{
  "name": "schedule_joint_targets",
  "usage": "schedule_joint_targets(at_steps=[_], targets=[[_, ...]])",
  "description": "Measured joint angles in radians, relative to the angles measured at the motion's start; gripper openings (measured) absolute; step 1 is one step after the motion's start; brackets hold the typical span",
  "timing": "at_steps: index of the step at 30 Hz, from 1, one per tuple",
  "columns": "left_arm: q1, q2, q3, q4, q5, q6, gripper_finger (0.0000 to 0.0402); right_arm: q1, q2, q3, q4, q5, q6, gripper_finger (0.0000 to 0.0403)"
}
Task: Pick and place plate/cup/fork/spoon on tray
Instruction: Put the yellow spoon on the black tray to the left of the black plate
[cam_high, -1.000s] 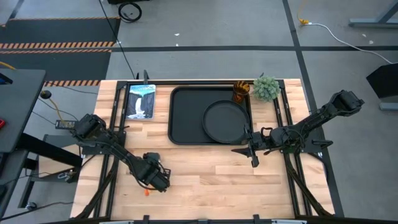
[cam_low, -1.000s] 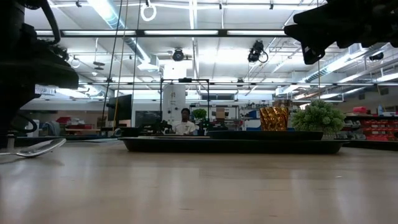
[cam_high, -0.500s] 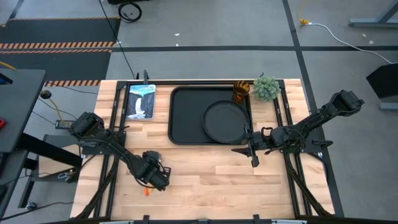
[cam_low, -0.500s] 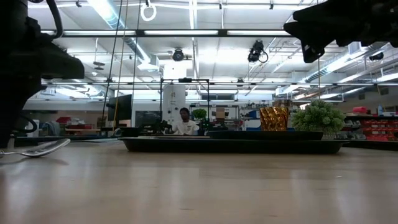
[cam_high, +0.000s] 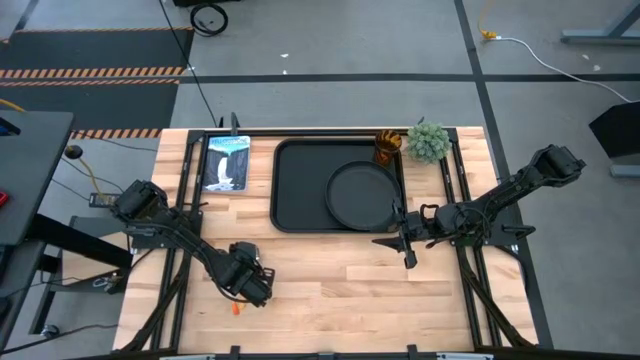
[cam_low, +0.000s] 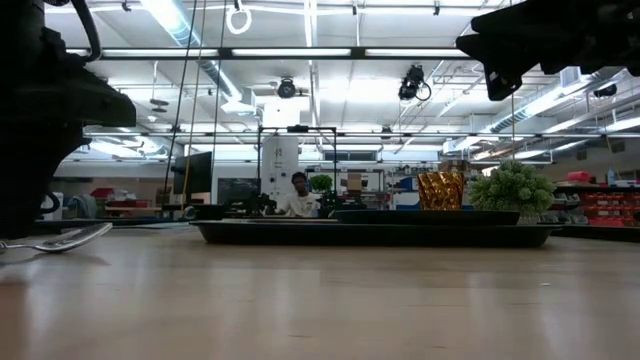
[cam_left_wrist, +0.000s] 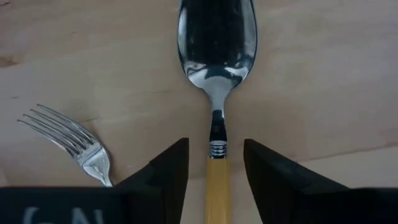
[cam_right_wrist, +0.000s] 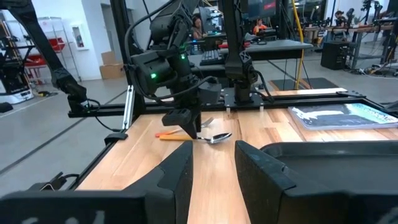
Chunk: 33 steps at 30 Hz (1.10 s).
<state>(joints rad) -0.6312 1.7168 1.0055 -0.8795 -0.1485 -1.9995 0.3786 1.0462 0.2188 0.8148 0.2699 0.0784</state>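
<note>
The spoon lies flat on the wood near the table's front left, bowl pointing away from my left gripper. That gripper is open, one finger on each side of the yellow-orange handle with a gap on both sides. The fork lies beside the spoon. The black plate sits in the right half of the tray, and the amber cup stands at the tray's far right corner. My right gripper hovers open and empty at the tray's near right corner.
A blue-and-white picture card lies left of the tray. A small green plant stands at the far right, beside the cup. Bare wood stretches between the two grippers along the table's near side. People sit in the room beyond the table.
My left arm has shifted slightly and its gripper has opened partway. The spoon and fork lie where they were.
</note>
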Motion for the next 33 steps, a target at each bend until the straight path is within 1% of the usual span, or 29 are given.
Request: schedule_joint_targets(at_steps=[6,14,17,20,23,24,26,30,33], targets=[[0.0,-0.008,-0.093,0.145,0.019,-0.004,0.0145,0.003,0.0,0.0,0.0,-0.002,0.004,0.0126],[0.003,-0.01,-0.103,0.156,0.051,-0.018,0.0134,0.011,0.0,0.0,0.015,-0.003,-0.002,0.0126],[0.003,-0.01,-0.103,0.156,0.058,-0.021,0.0113,0.011,0.0,0.0,0.019,-0.003,-0.003,0.0126],[0.003,-0.009,-0.102,0.158,0.064,-0.023,0.008,0.011,0.0,0.0,0.019,-0.003,-0.004,0.0126],[0.005,-0.011,-0.082,0.133,0.067,-0.01,0.0047,0.011,0.0,0.0,0.02,-0.003,-0.01,0.0126],[0.009,-0.009,-0.072,0.119,0.069,-0.007,0.0042,0.011,0.0,0.0,0.019,-0.003,-0.01,0.0126],[0.016,-0.009,-0.046,0.077,0.087,0.012,0.0041,0.011,0.0,0.0,0.019,-0.003,-0.011,0.0126],[0.047,-0.024,0.003,0.032,0.079,0.058,0.0041,0.011,0.0,0.0,0.02,-0.003,-0.022,0.0126],[0.089,-0.025,0.042,-0.018,0.062,0.107,0.0053,0.011,0.0,0.0,0.02,-0.002,-0.023,0.0126]])
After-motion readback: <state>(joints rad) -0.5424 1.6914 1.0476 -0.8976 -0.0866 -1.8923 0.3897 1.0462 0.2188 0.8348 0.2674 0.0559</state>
